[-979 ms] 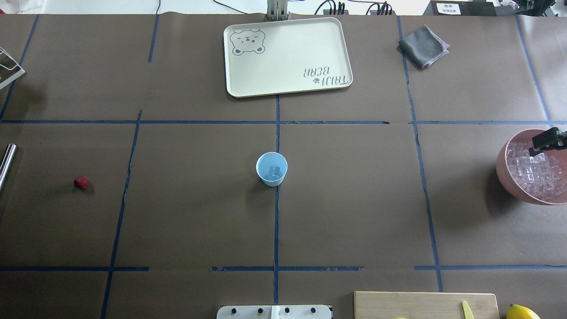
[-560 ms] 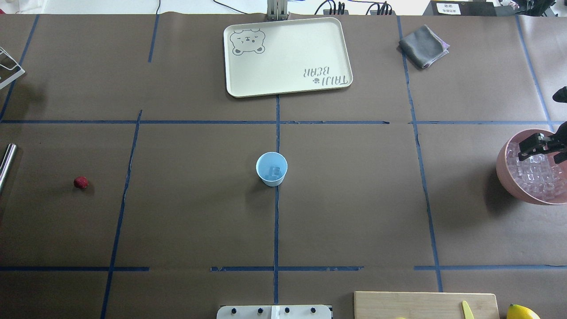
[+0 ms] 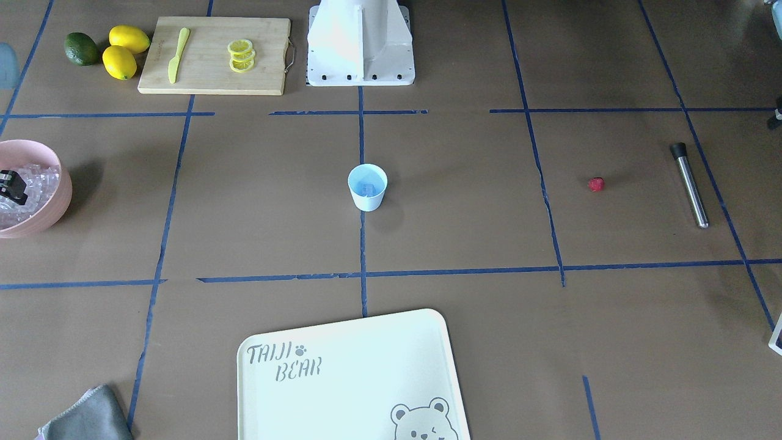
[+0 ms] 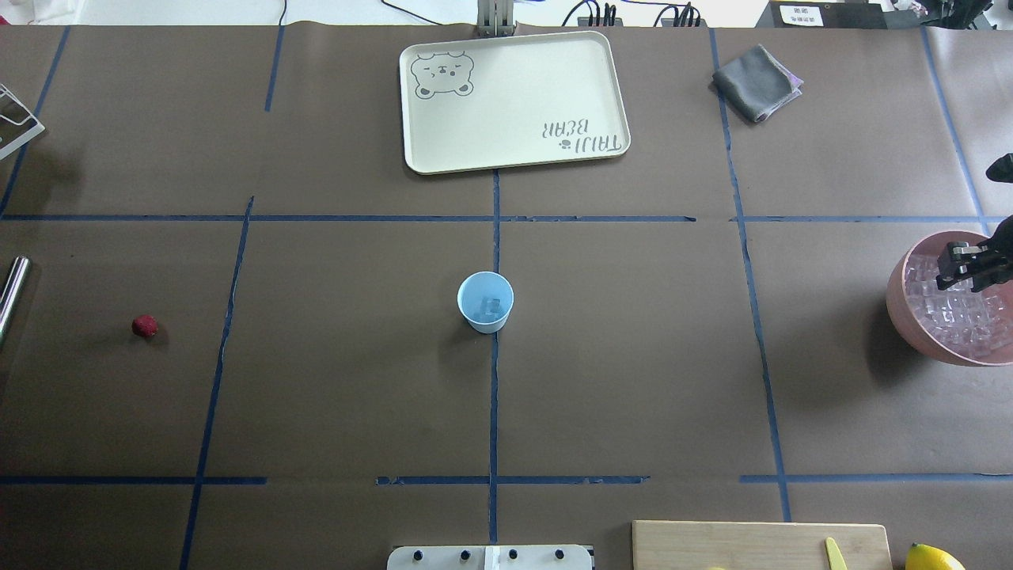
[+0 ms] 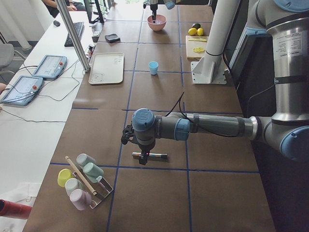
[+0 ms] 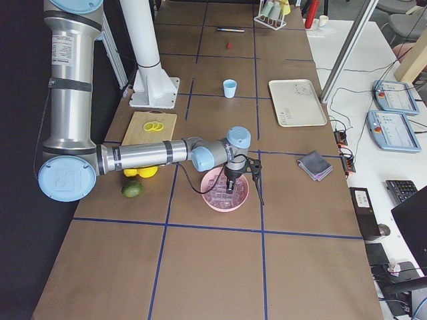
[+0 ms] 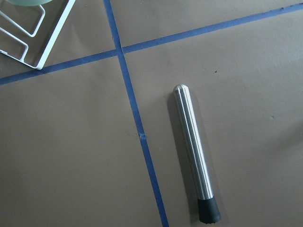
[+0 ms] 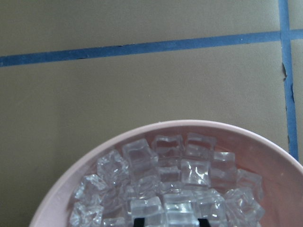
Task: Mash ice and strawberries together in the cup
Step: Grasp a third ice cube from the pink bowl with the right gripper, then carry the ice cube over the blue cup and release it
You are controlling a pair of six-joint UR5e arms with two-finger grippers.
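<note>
Far left, the left gripper (image 5: 141,159) hangs over the metal rod (image 4: 14,293) lying flat; whether its pincer is wide or narrow, I cannot tell. Next, the strawberry (image 4: 145,326) sits alone, well apart from the cup (image 4: 485,302). Centre table, the cup is upright with an ice cube (image 4: 492,305) inside. Far right, the right gripper (image 4: 954,273) dips into the pink bowl (image 4: 898,301) of ice (image 4: 957,313), fingertips (image 8: 138,221) parted astride a cube.

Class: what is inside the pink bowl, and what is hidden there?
Heaped clear ice cubes, with the right tool low over them. The pink bowl's floor and any lower cubes are covered by the top layer.
</note>
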